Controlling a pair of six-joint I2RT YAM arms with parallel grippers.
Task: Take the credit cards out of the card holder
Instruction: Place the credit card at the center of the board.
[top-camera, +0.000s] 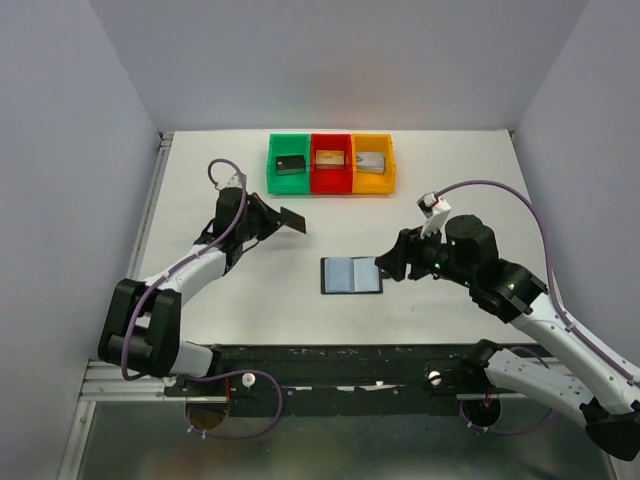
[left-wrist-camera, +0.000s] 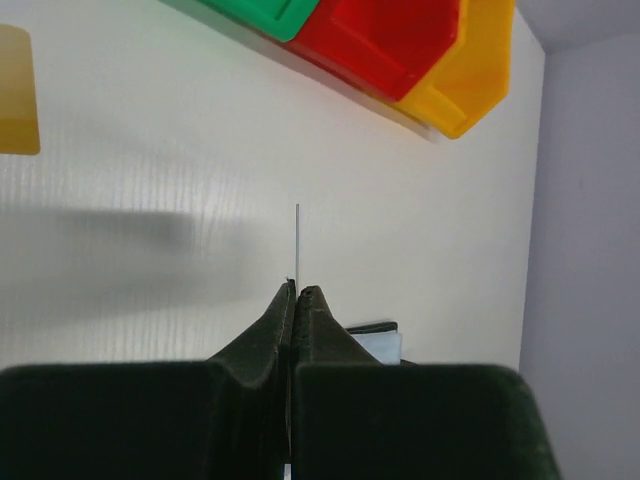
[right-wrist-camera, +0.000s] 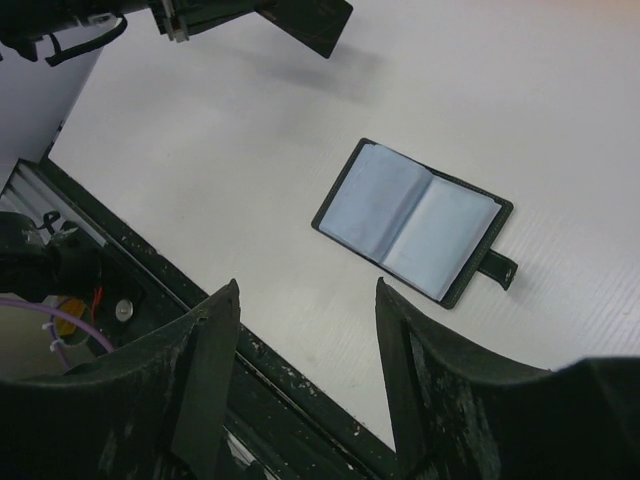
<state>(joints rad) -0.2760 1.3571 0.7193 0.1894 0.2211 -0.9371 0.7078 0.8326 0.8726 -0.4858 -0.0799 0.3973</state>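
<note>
The card holder (top-camera: 351, 275) lies open and flat on the white table, its bluish-grey pockets up; it also shows in the right wrist view (right-wrist-camera: 410, 220). My left gripper (top-camera: 283, 217) is shut on a black credit card (top-camera: 294, 220) and holds it above the table, left of the holder and in front of the bins. In the left wrist view the card (left-wrist-camera: 297, 245) shows edge-on as a thin line between the shut fingers (left-wrist-camera: 315, 310). My right gripper (top-camera: 385, 264) is open and empty just right of the holder, with its jaws wide apart in its wrist view (right-wrist-camera: 307, 287).
A green bin (top-camera: 290, 163), a red bin (top-camera: 331, 163) and an orange bin (top-camera: 372, 163) stand in a row at the back, each with a blocky item inside. The table's dark front rail (right-wrist-camera: 250, 360) lies in front of my right gripper, toward the robot bases. A blurred tan shape (left-wrist-camera: 15, 90) sits at the left wrist view's edge.
</note>
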